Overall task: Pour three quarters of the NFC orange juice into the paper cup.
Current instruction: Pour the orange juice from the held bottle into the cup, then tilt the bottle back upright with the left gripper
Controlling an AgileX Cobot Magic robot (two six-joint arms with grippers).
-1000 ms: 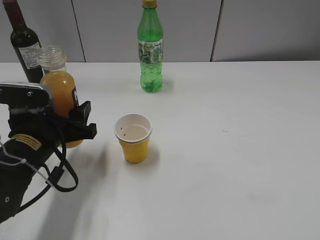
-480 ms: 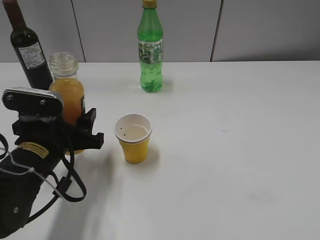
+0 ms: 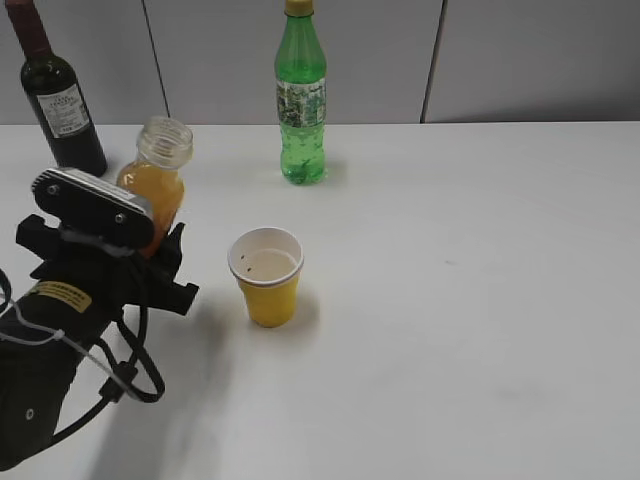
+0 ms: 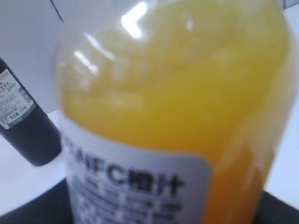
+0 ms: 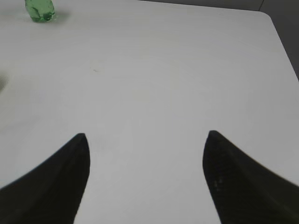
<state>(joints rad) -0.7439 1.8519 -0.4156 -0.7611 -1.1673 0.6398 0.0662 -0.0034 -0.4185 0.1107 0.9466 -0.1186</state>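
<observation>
My left gripper [image 3: 150, 250] is shut on the NFC orange juice [image 3: 157, 180], an uncapped clear bottle of orange liquid. It holds the bottle off the table, tilted with its open neck leaning right. The bottle fills the left wrist view [image 4: 177, 116], its white label facing the camera. The yellow paper cup [image 3: 267, 276] stands upright on the table, to the right of the bottle, white inside, no juice visible in it. My right gripper [image 5: 145, 137] is open and empty above bare table; it does not show in the exterior view.
A dark wine bottle [image 3: 58, 95] stands at the back left, close behind the juice; it also shows in the left wrist view [image 4: 25, 126]. A green bottle [image 3: 301, 95] stands at the back centre, and in the right wrist view [image 5: 40, 10]. White table [image 3: 470, 300].
My left gripper has turned and tipped the juice bottle right, toward the cup. The bottle has gone from upright to tilted right. The cup has not moved.
</observation>
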